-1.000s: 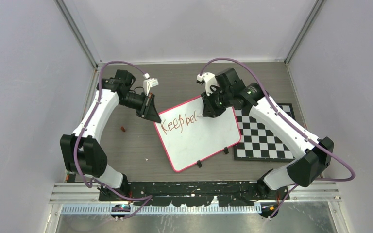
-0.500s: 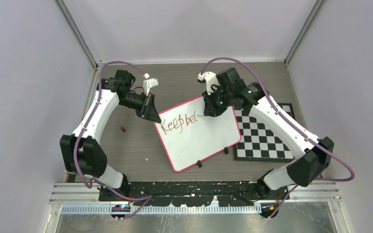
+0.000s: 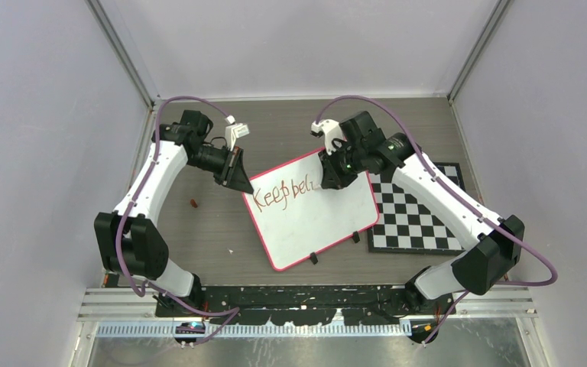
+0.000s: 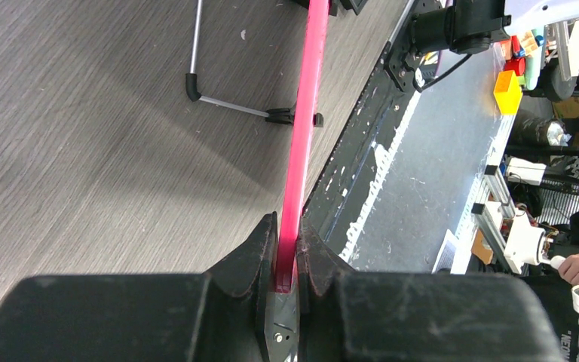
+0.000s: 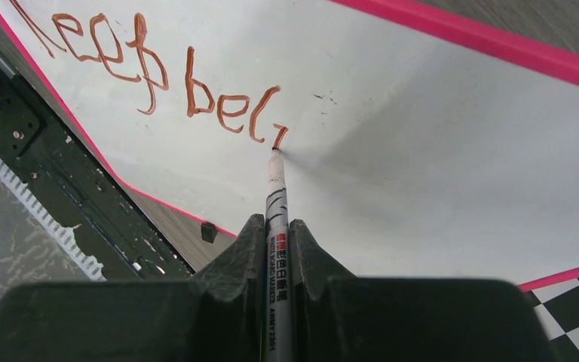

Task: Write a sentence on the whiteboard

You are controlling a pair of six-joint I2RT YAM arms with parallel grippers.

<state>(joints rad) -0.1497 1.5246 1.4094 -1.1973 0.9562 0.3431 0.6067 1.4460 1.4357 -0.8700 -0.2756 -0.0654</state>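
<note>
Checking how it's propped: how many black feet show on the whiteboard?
2. One foot by the whiteboard's near corner, the other foot further right along the same edge. Others may be hidden under the board.

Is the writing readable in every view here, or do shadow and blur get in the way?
Right wrist: the sentence is sharp; the marker casts a soft grey shadow on the whiteboard beside the tip. Top external: even light, letters small but legible. Left wrist: whiteboard edge-on, no writing shown; the left pincer is dark and soft.
</note>
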